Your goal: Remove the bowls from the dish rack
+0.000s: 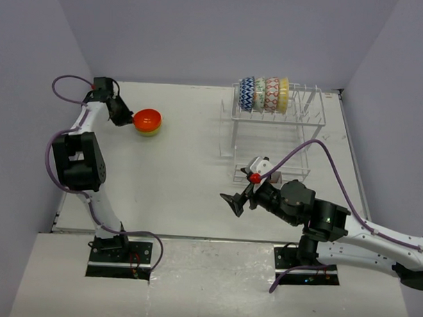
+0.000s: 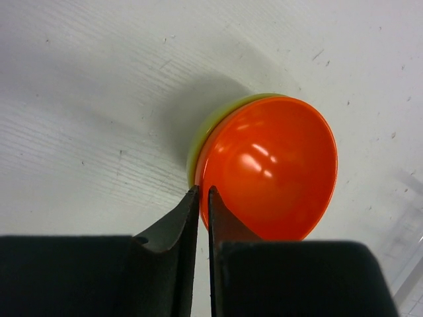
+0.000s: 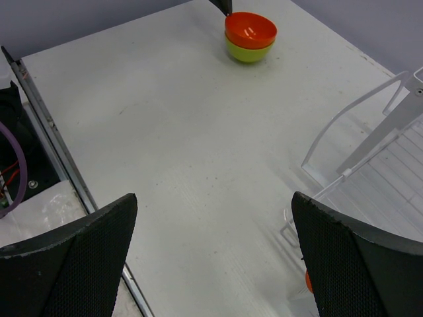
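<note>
The orange bowl [image 1: 147,117] sits nested in the lime-green bowl [image 1: 149,131] at the far left of the table. My left gripper [image 1: 131,119] is shut on the orange bowl's [image 2: 271,165] near rim, one finger inside and one outside; the lime-green bowl [image 2: 205,129] shows beneath it. The white wire dish rack [image 1: 296,121] stands at the far right. Its top row holds the blue-white zigzag bowl [image 1: 247,94], the green-white bowl [image 1: 259,95], the red-pink bowl [image 1: 271,95] and the pale yellow bowl [image 1: 284,93], all on edge. My right gripper [image 1: 236,201] is open and empty, in front of the rack.
The rack's lower tier and a small caddy [image 1: 241,173] lie just behind my right gripper [image 3: 213,198]; the rack's wire frame [image 3: 370,142] fills the right of that view. The table's left edge has a metal rail [image 3: 46,125]. Grey walls close in the far side.
</note>
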